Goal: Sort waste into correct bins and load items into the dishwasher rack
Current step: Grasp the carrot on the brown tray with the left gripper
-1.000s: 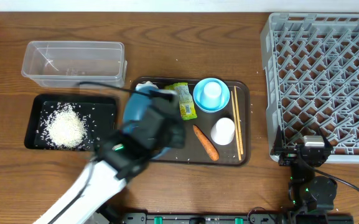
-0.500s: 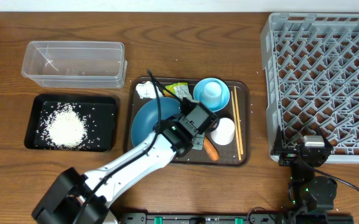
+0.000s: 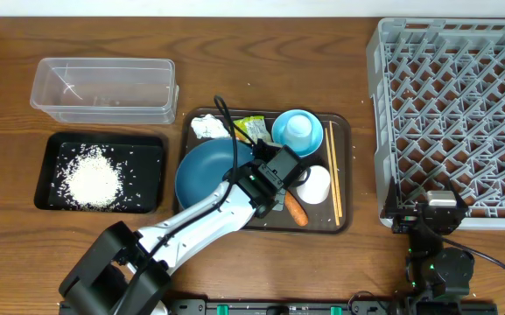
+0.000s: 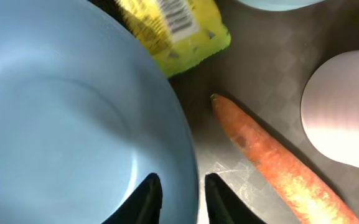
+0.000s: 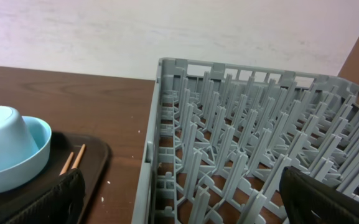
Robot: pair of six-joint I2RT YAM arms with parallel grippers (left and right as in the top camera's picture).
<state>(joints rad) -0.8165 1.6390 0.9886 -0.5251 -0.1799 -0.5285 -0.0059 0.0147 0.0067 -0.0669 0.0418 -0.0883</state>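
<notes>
Our left hand (image 4: 183, 198) sits at the right edge of the big blue plate (image 4: 55, 124). One finger (image 4: 149, 198) is over the inside of the plate and the other is outside it, so the rim runs between them. The fingers are a little way apart. They do not pinch the rim but only stand around it. The plate lies flat on the left part of the brown tray (image 3: 347, 175), right under this hand.

The carrot (image 4: 272, 155) lies just to the right of the hand. In the wrist view its thin tip points up toward the wrapper (image 4: 179, 31), and its thick end runs down to the right, close to the white cup (image 3: 315, 184).

The rack (image 3: 462, 105) is well off to the right, past the tray. Our right hand (image 3: 434, 203) rests by the rack's near left corner, with its fingers spread wide and nothing in them.

We think the plate is the left hand's job, since that hand is already on it. To reach the rack, the plate must go right, over the carrot and the cup.
</notes>
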